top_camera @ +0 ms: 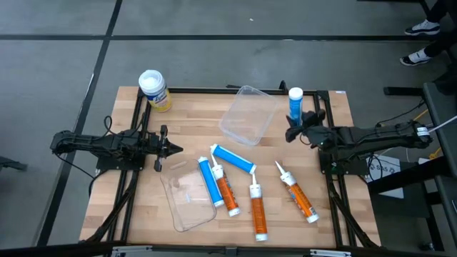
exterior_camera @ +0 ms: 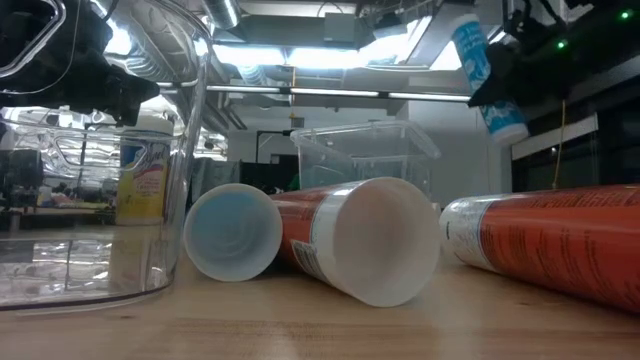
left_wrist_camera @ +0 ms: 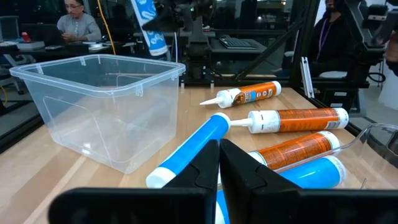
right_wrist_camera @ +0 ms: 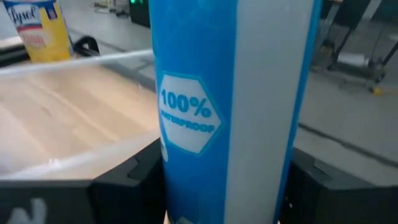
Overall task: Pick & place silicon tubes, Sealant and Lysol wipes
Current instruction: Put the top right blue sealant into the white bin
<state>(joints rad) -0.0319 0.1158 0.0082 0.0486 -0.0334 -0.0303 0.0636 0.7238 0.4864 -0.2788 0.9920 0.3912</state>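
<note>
My right gripper [top_camera: 298, 123] is shut on a blue sealant tube [top_camera: 295, 107] above the table's far right part; in the low view the blue tube [exterior_camera: 487, 75] hangs high and tilted. Two more blue tubes [top_camera: 234, 158] [top_camera: 208, 182] and three orange silicone tubes [top_camera: 227, 191] [top_camera: 258, 210] [top_camera: 300, 196] lie on their sides on the near middle of the table. The yellow Lysol wipes canister [top_camera: 153, 90] stands on its base at the far left corner. My left gripper [top_camera: 171, 148] waits shut at the table's left, pointing level toward the tubes [left_wrist_camera: 219, 163]. My right gripper pinches the blue tube's body [right_wrist_camera: 224, 162] about midway along it, one finger [right_wrist_camera: 127, 183] on each of two opposite sides. The fingers come roughly level from the table's right side and lie across the tube. The tube stands nearly upright, slightly tilted, lifted clear of the table.
A clear plastic box [top_camera: 248, 114] stands at the table's far middle, beside the held tube. A second clear container [top_camera: 187, 198] lies near the front left, just past my left gripper. Bare wood shows at the near right corner. People sit in the room beyond the table.
</note>
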